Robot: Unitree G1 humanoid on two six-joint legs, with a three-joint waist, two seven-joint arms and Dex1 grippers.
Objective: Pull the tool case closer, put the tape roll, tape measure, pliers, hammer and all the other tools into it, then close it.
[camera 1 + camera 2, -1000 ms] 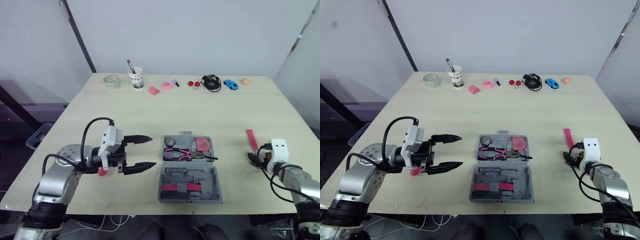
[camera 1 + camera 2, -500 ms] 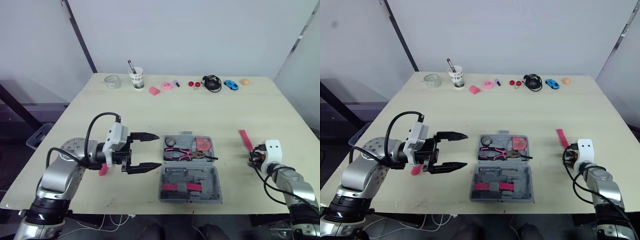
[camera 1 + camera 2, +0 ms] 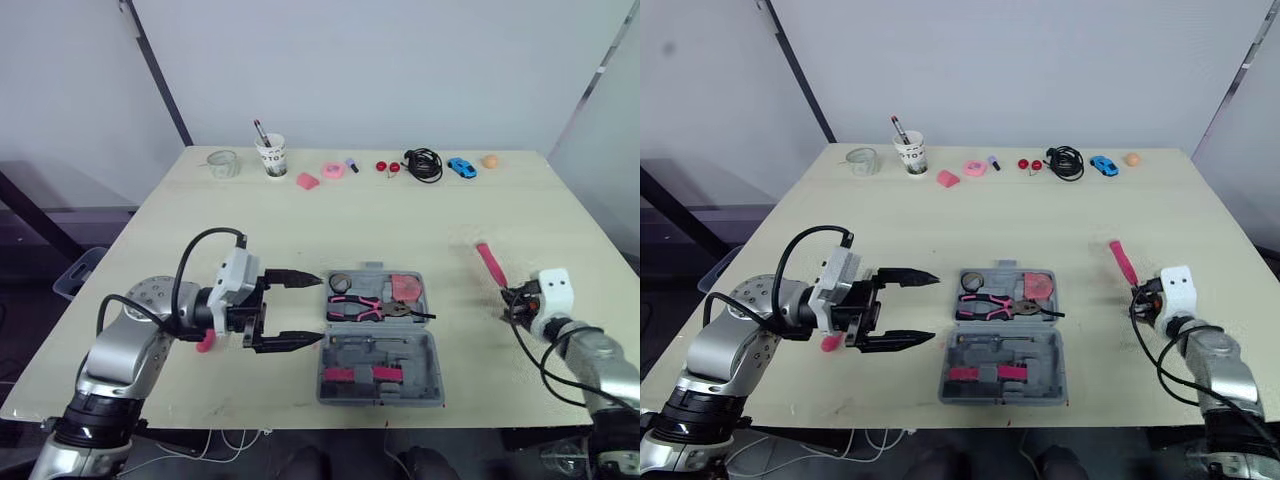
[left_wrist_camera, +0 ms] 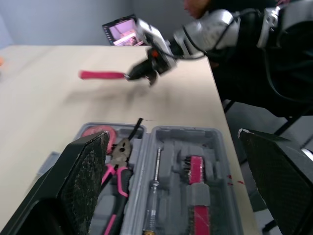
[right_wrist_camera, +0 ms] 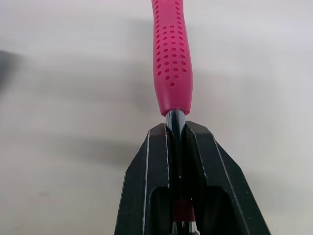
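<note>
Two grippers in play. Left gripper [image 3: 318, 311] has its fingers spread wide, just left of the open tool case [image 3: 380, 372], which sits front-middle on the table [image 3: 300, 220]. Pliers [image 3: 365, 308] lie in the case's far half. Right gripper [image 5: 175, 128] is clamped on the dark shaft of a pink-handled tool [image 3: 487, 262], well right of the case.

Cup [image 3: 271, 157] print — not legible
</note>
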